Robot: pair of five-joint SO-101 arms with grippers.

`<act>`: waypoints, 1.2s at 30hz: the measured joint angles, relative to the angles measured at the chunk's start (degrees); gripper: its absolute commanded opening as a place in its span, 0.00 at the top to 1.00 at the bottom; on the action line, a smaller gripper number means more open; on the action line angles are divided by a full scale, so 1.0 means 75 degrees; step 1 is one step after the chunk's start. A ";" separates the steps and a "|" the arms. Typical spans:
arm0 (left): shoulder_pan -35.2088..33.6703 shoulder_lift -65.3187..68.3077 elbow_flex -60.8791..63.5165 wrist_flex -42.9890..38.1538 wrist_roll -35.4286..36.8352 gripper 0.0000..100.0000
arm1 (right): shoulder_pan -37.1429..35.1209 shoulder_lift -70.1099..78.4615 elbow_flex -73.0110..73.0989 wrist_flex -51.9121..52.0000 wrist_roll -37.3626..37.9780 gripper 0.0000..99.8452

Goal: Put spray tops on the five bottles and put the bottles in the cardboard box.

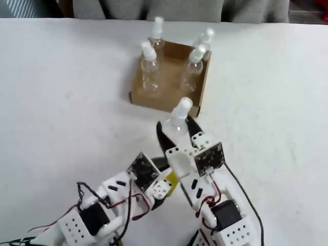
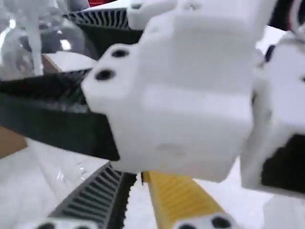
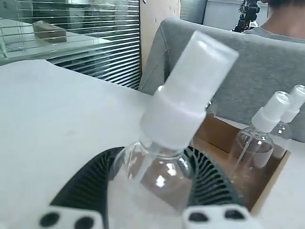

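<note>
The fifth bottle (image 3: 157,174), spray top fitted, is clasped by the right gripper's (image 1: 178,130) fingers just before the cardboard box (image 1: 134,89). The left gripper's (image 2: 141,177) fingers are drawn narrow, empty. Boxing is judged underway; clearance over the near wall is required.

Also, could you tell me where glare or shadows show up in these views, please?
High view: even light, hardly any shadow on the table. Left wrist view: bright glints on the held bottle. Right wrist view: a smaller glint on its shoulder, bright blinds behind.
</note>
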 measured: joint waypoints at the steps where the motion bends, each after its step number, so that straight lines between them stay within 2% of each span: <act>1: 0.0000 0.0035 0.0000 -0.0082 0.0000 0.98 | -0.0012 0.0000 0.0000 0.0000 0.0000 0.98; 7: -0.0445 0.0035 0.0000 -0.0211 0.0000 0.98 | -0.0035 0.0000 0.0000 0.0000 -0.0012 0.98; 23: -0.0445 0.0047 0.0000 -0.0223 0.0000 0.98 | -0.0188 -0.0129 -0.0105 0.0516 -0.0035 0.98; 29: -0.0434 0.0047 0.0000 -0.0223 0.0000 0.98 | -0.0328 -0.0141 -0.0504 0.1289 -0.0023 0.98; 36: -0.0422 0.0047 0.0000 -0.0223 0.0000 0.98 | -0.0363 -0.0141 -0.0586 0.1465 -0.0176 0.98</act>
